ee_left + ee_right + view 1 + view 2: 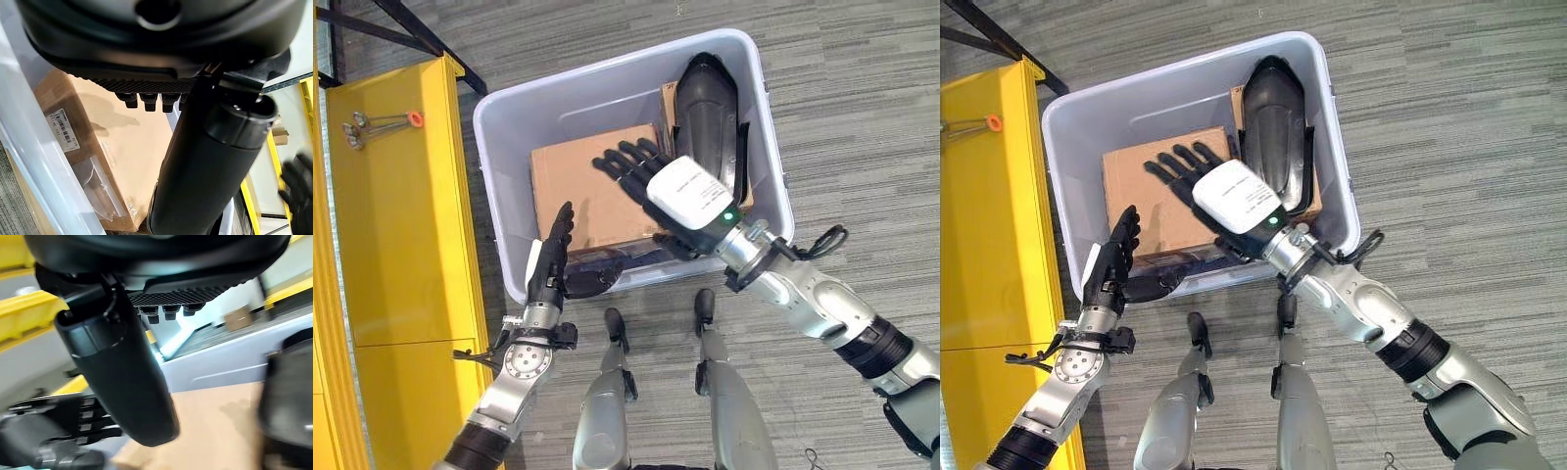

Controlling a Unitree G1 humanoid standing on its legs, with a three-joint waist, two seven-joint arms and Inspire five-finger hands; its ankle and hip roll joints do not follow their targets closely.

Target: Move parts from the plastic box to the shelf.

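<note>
Fingers of the right hand [646,171] were spread straight above the cardboard box [582,191] inside the plastic box [509,117], holding nothing. The left hand [551,257] stood open-fingered at the bin's 7 o'clock wall, probably ready to clamp the carton from both sides. A black moulded part [708,113] lay at 2 o'clock. The carton's label was illegible. The yellow shelf [401,245] stood at 9 o'clock.

The plastic box [509,127] is placed on the floor, in front of the robot. A shelf [391,225] is found just beside it, on the left. Inside the box, a cardboard box [578,186] is laid on the left side, and a moulded part [707,108] is leaned on the right. A tool [372,122] is laid on the shelf.
</note>
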